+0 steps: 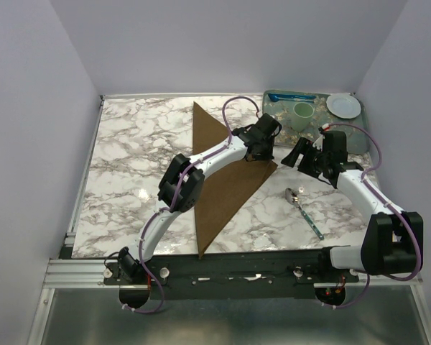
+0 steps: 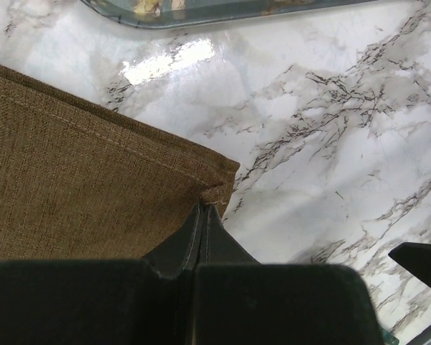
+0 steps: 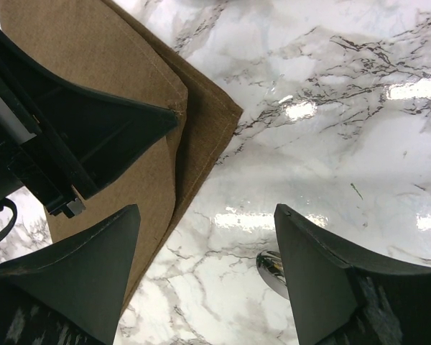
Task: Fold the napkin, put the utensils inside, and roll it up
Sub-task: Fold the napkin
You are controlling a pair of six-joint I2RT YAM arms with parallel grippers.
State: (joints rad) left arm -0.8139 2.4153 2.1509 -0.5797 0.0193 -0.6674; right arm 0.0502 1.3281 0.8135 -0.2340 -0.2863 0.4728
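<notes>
Plain lilac walls (image 1: 223,43) enclose a glossy white marble-patterned table (image 1: 129,165) catching glare

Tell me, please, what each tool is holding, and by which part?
The left tool pinches the brown napkin at the corner of its folded-over top layer; the right tool is open and holds nothing.

Matt woven cloth napkin (image 2: 79,165), glossy marbled table (image 2: 330,108)

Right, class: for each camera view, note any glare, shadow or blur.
Top external: even light, faint shadows, the napkin crisp-edged. Left wrist: bright glare patch on the marble table near the tray; left gripper blurred up close. Right wrist: glare spots on the marble; right gripper dark, soft-edged.
</notes>
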